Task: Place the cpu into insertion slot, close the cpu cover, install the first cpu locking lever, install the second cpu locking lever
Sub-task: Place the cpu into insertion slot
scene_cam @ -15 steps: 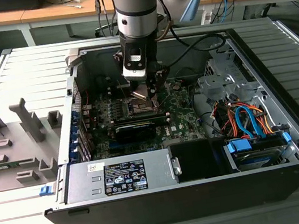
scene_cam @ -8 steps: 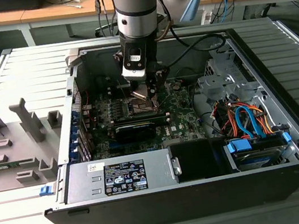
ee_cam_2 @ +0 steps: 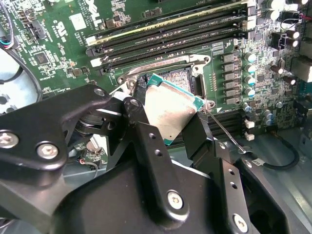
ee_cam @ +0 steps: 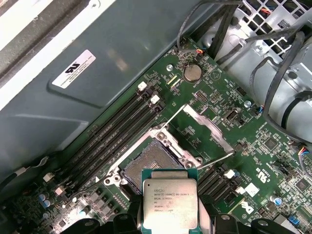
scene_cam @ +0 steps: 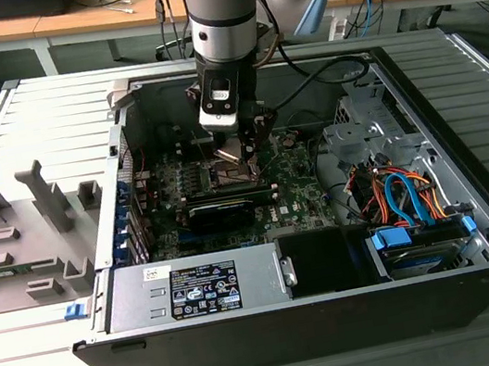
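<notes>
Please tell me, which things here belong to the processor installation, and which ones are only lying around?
Belong to the job:
gripper, shut on the cpu
insertion slot, empty
cpu cover, raised open
locking lever, not latched

Only lying around:
power supply
coin battery
blue cables
grey holders beside the case

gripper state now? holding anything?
Gripper: shut on the cpu, which is not yet in the slot.
</notes>
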`<action>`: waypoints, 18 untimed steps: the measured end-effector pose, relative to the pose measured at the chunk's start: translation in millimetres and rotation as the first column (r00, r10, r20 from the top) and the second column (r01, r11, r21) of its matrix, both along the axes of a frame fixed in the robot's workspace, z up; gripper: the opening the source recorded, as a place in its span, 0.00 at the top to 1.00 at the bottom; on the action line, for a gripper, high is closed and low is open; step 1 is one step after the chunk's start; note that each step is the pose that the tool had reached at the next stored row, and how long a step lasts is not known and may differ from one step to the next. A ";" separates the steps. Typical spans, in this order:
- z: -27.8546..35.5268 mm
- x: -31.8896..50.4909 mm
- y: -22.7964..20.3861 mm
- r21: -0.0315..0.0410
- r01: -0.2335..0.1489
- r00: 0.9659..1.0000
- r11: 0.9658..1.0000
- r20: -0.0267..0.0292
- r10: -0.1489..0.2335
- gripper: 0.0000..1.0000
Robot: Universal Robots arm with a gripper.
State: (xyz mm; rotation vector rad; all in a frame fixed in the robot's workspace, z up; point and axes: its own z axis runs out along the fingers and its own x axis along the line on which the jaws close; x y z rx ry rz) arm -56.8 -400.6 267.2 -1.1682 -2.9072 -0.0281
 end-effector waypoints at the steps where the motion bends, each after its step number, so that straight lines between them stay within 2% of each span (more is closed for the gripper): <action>1: 0.0 0.0 0.0 0.000 0.001 1.000 1.000 0.000 -0.001 0.46; 18: -0.3 0.0 0.0 0.000 0.035 0.999 0.999 0.000 -0.035 0.46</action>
